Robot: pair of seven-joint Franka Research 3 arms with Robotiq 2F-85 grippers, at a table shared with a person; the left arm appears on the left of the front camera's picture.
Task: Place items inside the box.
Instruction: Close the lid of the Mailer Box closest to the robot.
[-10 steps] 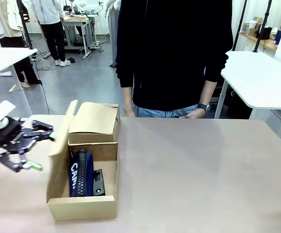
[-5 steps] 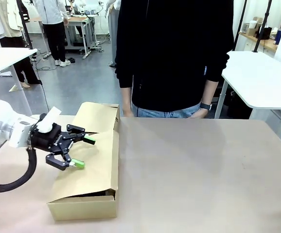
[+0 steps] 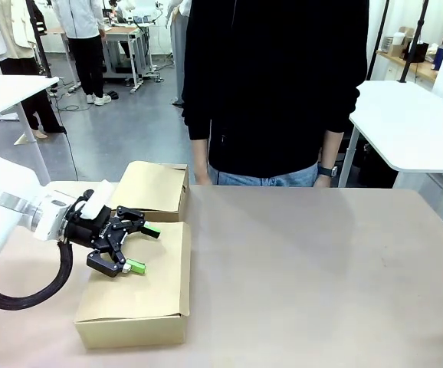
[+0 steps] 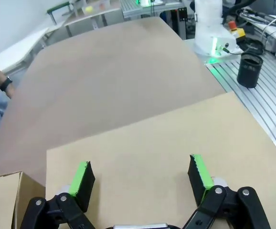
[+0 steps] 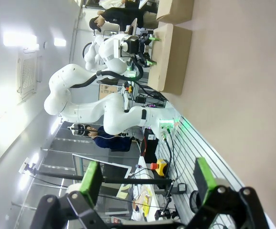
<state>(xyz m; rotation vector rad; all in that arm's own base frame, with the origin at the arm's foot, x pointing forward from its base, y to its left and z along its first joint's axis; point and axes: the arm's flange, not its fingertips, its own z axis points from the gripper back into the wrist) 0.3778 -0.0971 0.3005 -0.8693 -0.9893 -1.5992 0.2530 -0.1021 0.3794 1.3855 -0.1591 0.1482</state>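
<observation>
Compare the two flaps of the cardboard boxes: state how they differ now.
The near flap lies flat across the box's opening, closing it; the far flap lies closed over a second, separate box. The left gripper, jaws open, hangs over the near flap; nothing is over the far flap. Both are plain brown cardboard.

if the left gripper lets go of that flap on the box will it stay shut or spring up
The side flap looks like thin cardboard folded flat over the box, with the open left gripper spread above it; it will probably lift a little at its free edge.
</observation>
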